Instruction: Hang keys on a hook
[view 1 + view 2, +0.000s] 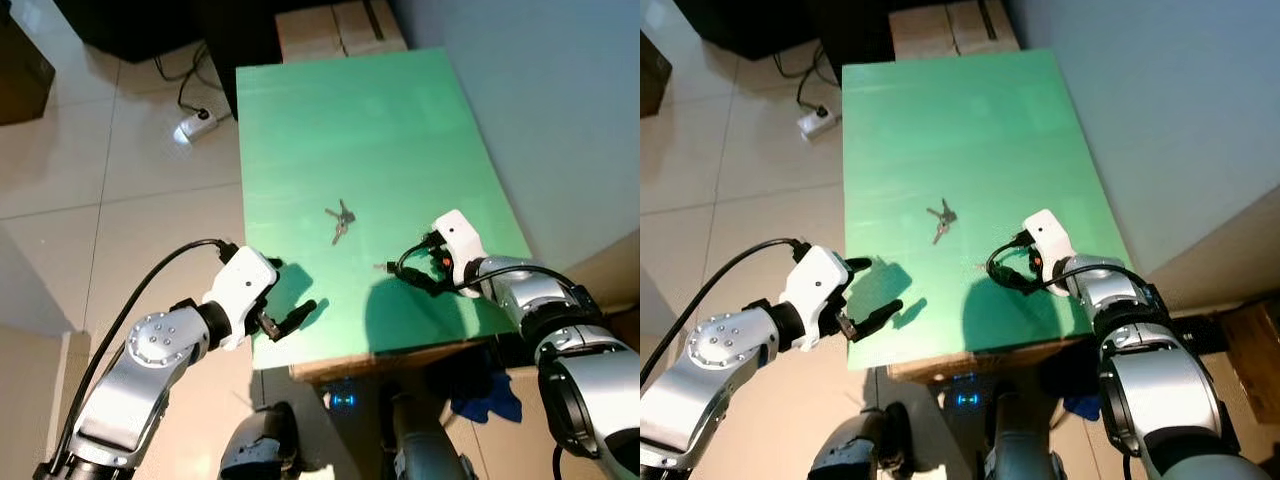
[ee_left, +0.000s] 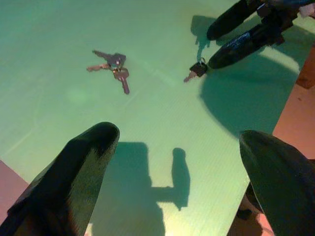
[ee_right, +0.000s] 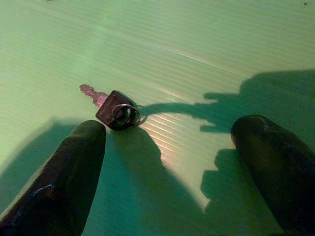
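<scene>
A bunch of keys (image 1: 340,220) lies flat near the middle of the green table (image 1: 330,110). A single black-headed key (image 3: 115,113) on a small ring lies closer to the front right. My right gripper (image 1: 408,264) hovers low over the table, open, with one fingertip (image 3: 78,157) just short of that key and not touching it. At the table's front left corner, my left gripper (image 1: 288,290) is open with nothing between its fingers and points across the table toward the key bunch (image 2: 114,66).
A grey wall (image 1: 560,100) runs along the table's right side. Cardboard boxes (image 1: 340,25) stand behind the far edge. A white power strip with a cable (image 1: 197,125) lies on the tiled floor to the left. Something blue (image 1: 490,400) sits below the table's front right.
</scene>
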Controlling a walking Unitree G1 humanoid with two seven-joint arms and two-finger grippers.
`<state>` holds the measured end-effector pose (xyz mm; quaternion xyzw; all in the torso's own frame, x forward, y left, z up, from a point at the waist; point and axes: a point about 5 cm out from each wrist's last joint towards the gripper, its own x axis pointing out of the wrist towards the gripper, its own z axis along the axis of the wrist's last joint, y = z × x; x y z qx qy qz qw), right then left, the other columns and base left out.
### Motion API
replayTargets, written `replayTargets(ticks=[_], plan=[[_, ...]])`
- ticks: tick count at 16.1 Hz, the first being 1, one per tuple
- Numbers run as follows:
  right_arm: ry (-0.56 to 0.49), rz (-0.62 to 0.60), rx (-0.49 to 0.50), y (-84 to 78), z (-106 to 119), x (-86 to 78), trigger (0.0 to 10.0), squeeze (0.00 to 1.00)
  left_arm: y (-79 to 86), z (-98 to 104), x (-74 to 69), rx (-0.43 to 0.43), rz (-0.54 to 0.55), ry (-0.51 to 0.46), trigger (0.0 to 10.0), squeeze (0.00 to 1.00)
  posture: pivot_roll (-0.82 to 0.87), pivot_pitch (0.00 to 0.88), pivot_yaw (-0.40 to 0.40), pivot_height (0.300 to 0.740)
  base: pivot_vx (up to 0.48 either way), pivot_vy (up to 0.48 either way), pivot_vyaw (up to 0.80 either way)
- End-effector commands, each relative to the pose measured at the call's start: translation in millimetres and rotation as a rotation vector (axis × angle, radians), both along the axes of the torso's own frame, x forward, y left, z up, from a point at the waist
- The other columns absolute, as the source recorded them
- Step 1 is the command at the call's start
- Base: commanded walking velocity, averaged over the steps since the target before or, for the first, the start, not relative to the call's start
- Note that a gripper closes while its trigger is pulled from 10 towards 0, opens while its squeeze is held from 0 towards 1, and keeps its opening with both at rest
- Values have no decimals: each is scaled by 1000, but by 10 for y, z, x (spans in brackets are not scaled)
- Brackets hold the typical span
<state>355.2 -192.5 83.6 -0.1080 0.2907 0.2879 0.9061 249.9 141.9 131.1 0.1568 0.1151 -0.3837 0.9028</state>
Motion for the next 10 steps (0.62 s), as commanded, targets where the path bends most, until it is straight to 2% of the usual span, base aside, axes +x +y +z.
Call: replayTargets(ticks=[1, 4, 9, 10], plan=[[38, 38, 30, 40, -66, -49, 10000, 0, -7, -4, -37, 5, -19, 13, 10000, 0, 8, 360, 83, 740, 0, 0, 0], [-15, 41, -19, 47, -48, -24, 10000, 0, -18, 10, -32, 8, -28, 18, 10000, 0, 12, 362, 88, 740, 0, 0, 0], [-10, 116, 5, 114, -50, -42, 10000, 0, -29, 56, -8, 0, -53, 13, 10000, 0, 12, 360, 95, 740, 0, 0, 0], [-16, 127, 6, 121, -47, -43, 9529, 0, -42, 78, -1, -17, -57, 6, 10000, 0, 11, 359, 95, 740, 0, 0, 0]])
